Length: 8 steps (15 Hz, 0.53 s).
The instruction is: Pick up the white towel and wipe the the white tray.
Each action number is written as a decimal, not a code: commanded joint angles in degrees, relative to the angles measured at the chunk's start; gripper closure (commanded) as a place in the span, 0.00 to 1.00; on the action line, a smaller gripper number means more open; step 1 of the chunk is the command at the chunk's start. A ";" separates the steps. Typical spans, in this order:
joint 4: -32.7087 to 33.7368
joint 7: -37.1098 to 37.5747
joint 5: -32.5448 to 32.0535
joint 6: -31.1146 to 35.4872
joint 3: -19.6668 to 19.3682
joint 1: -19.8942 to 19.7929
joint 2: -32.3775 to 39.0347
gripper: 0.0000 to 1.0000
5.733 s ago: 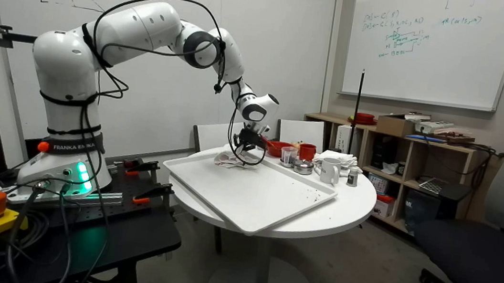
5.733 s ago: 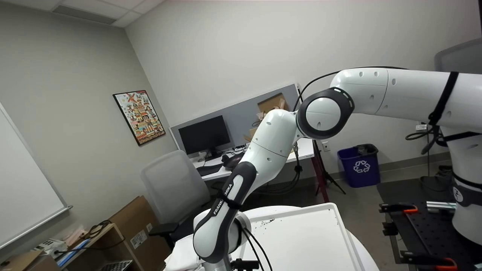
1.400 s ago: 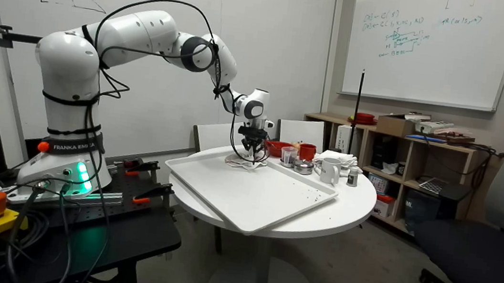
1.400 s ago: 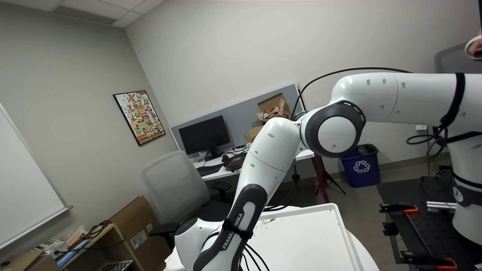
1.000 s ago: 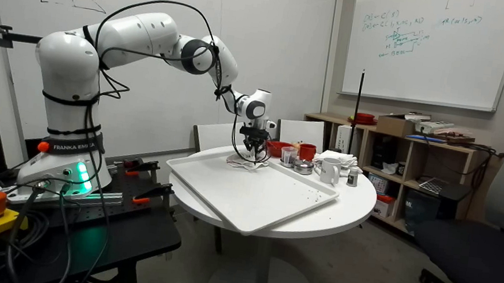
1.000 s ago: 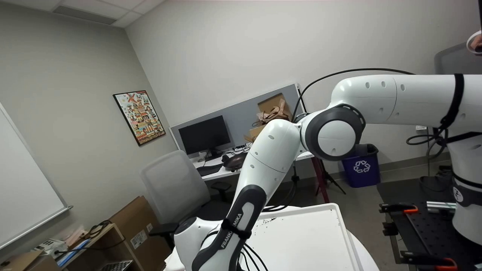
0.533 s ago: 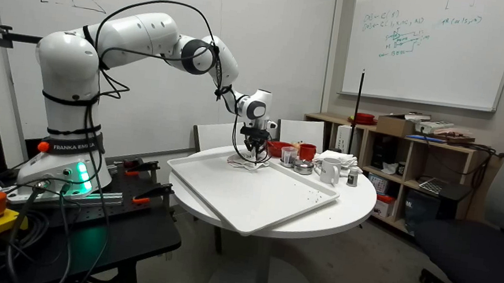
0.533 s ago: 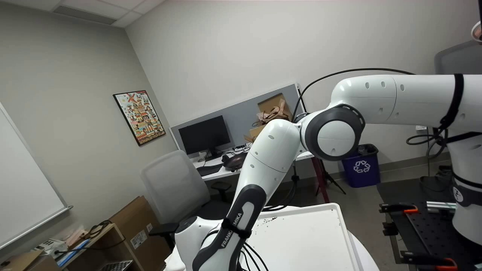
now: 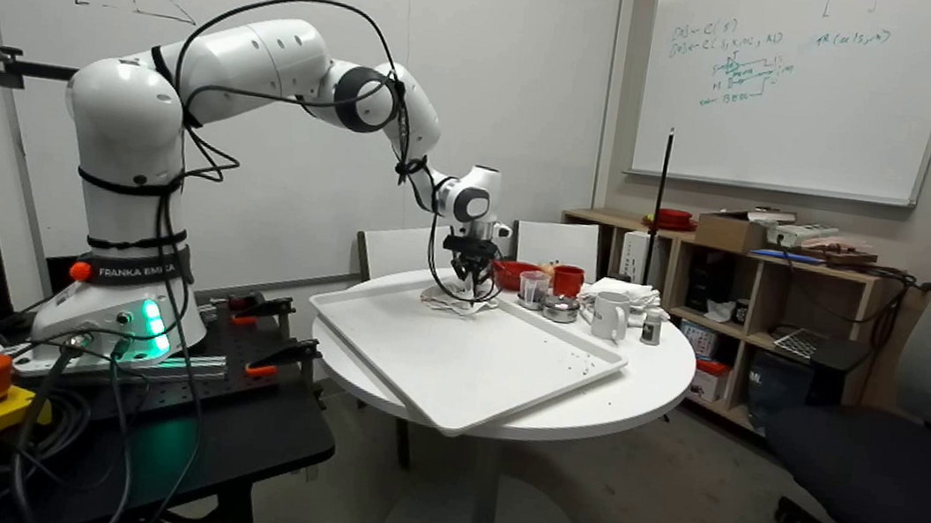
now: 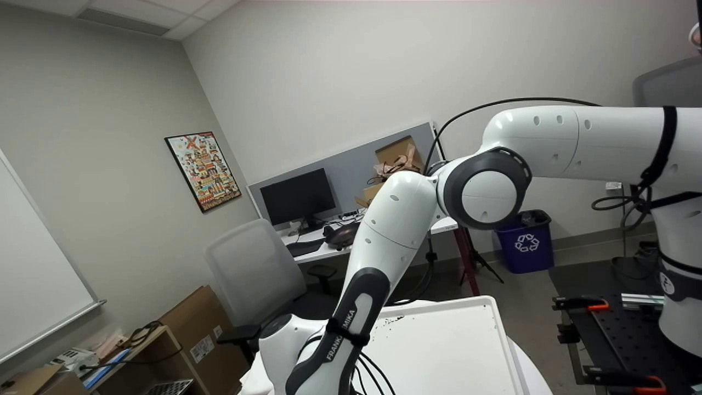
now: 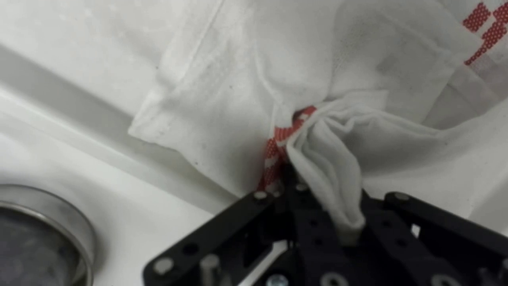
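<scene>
The white towel with red checks (image 11: pixel 222 107) lies crumpled in the white tray (image 9: pixel 462 363), in the corner beside the tableware. My gripper (image 11: pixel 327 178) points down and is shut on a bunched fold of the towel, which sticks up between the fingers. In an exterior view the gripper (image 9: pixel 473 276) is low over the tray, with the towel (image 9: pixel 447 299) spread under it. The tray also shows in an exterior view (image 10: pixel 439 351), where the arm hides the towel and the gripper is out of frame. Dark crumbs (image 9: pixel 582 363) lie at the tray's opposite side.
Close to the tray's edge stand a red bowl (image 9: pixel 514 275), a clear cup (image 9: pixel 532 287), a metal tin (image 9: pixel 560 310), a red mug (image 9: pixel 568 279), a grey mug (image 9: pixel 608 316) and a small shaker (image 9: pixel 651 329). White cloths (image 9: pixel 635 292) are stacked behind.
Since the oldest frames the gripper has turned from tilted to upright and shifted slightly right; the towel lies flatter. The tray has slid slightly right. In the last half second almost nothing moved.
</scene>
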 commanded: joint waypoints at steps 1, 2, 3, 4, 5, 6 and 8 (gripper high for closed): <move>-7.07 1.22 -1.13 4.18 -2.21 -0.14 -2.96 0.98; -8.46 1.05 -0.97 5.22 -2.40 -0.35 -3.73 0.98; -9.18 1.63 -2.17 5.98 -1.67 -1.15 -3.99 0.98; -10.31 1.49 -2.01 6.83 -1.58 -1.63 -4.57 0.98; -11.23 1.36 -1.91 7.52 -1.44 -2.12 -4.99 0.98; -12.14 1.42 -1.94 8.14 -1.49 -2.44 -5.41 0.98; -13.74 1.58 -2.01 9.24 -1.69 -3.20 -6.28 0.98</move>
